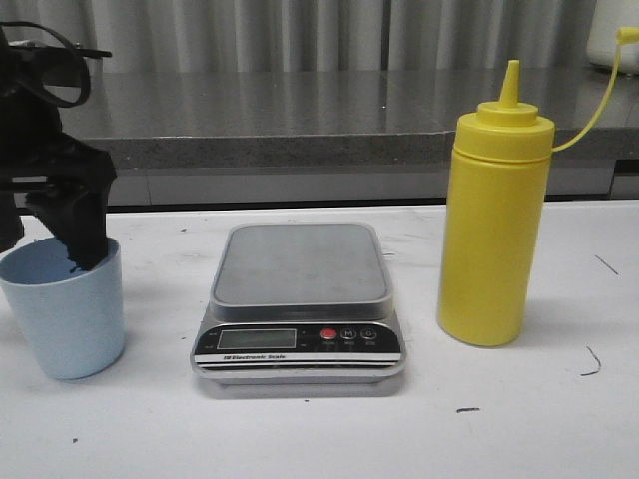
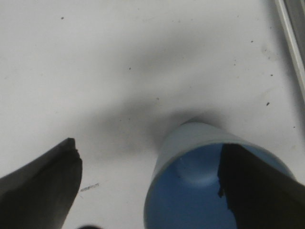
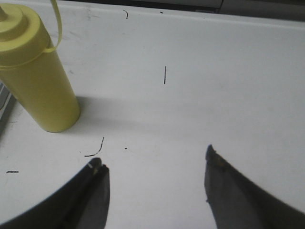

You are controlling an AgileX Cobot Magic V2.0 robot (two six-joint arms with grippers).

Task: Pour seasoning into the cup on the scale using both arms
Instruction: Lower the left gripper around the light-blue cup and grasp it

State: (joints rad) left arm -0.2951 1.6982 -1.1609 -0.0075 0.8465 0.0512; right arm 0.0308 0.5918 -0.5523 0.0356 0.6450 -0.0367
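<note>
The left tool [image 2: 147, 186] is wide open, one finger inside the cup [image 2: 190, 191]. The right tool [image 3: 155, 188] is partly open, holding nothing; only its wrist view shows it.

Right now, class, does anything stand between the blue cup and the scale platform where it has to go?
Nothing visible does. The cup stands on the table left of the scale, with bare tabletop between them and the platform unoccupied. The left gripper already has one of its jaws inside the cup.
</note>
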